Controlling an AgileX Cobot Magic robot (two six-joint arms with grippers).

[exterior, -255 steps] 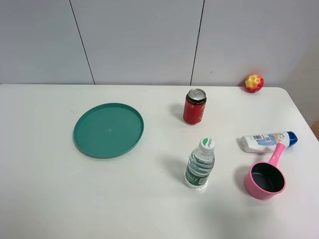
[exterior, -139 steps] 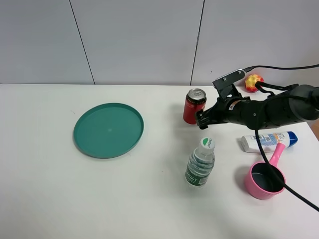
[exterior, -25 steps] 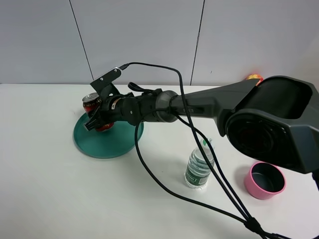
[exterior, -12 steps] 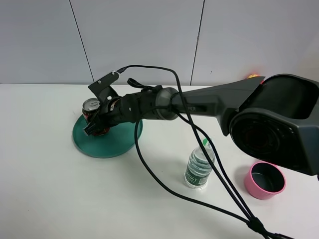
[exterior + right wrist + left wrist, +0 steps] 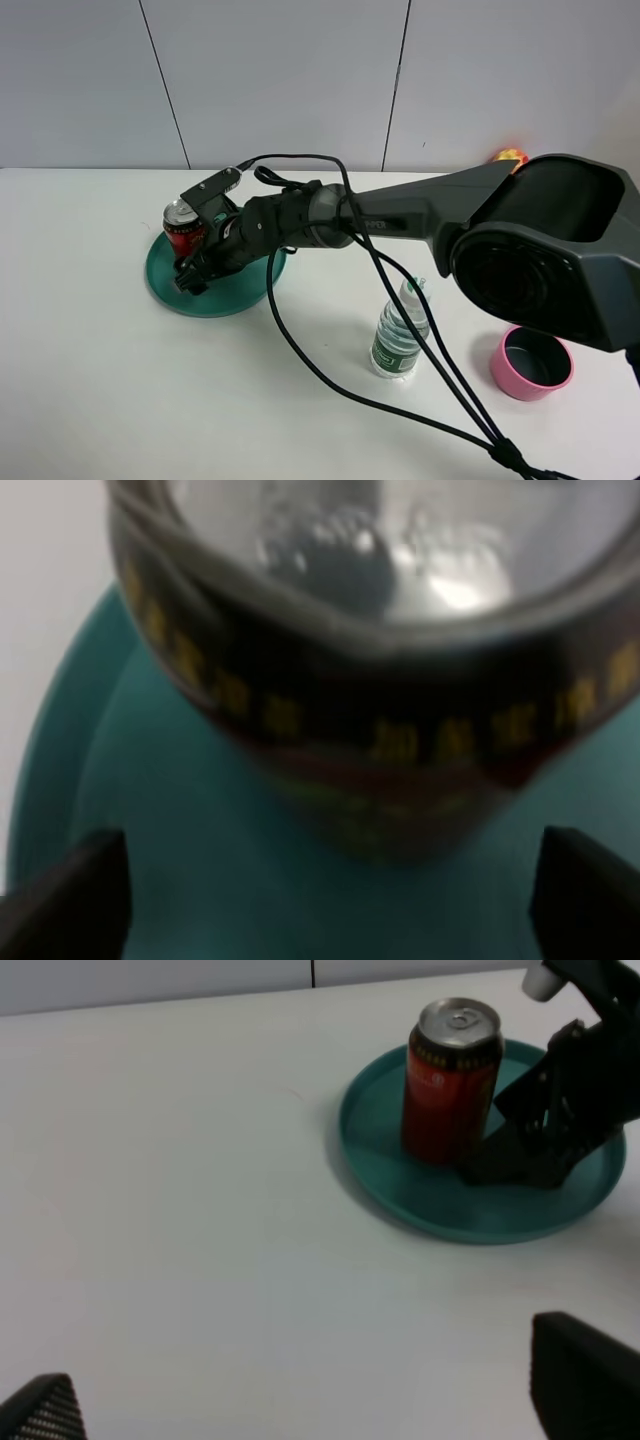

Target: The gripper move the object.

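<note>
The red can (image 5: pixel 181 229) with a silver top stands upright on the green plate (image 5: pixel 232 290) at the left of the table. It also shows in the left wrist view (image 5: pixel 450 1082) and fills the right wrist view (image 5: pixel 350 680). My right gripper (image 5: pixel 196 274) reaches across the middle and sits just beside the can over the plate, its dark jaws (image 5: pixel 535 1145) spread and off the can. Its fingertips (image 5: pixel 65 890) stand wide apart at the picture's corners. My left gripper (image 5: pixel 310 1405) is open and empty, well apart from the plate.
A clear green-labelled water bottle (image 5: pixel 402 335) stands mid-table under the right arm's black cables (image 5: pixel 330 370). A pink scoop (image 5: pixel 531 362) lies at the front right. A red-yellow ball (image 5: pixel 510 154) peeks out behind the arm at the back right.
The right gripper brought the can down onto the plate, opened its jaws and drew back a little toward the plate's front edge. The can now stands free.
</note>
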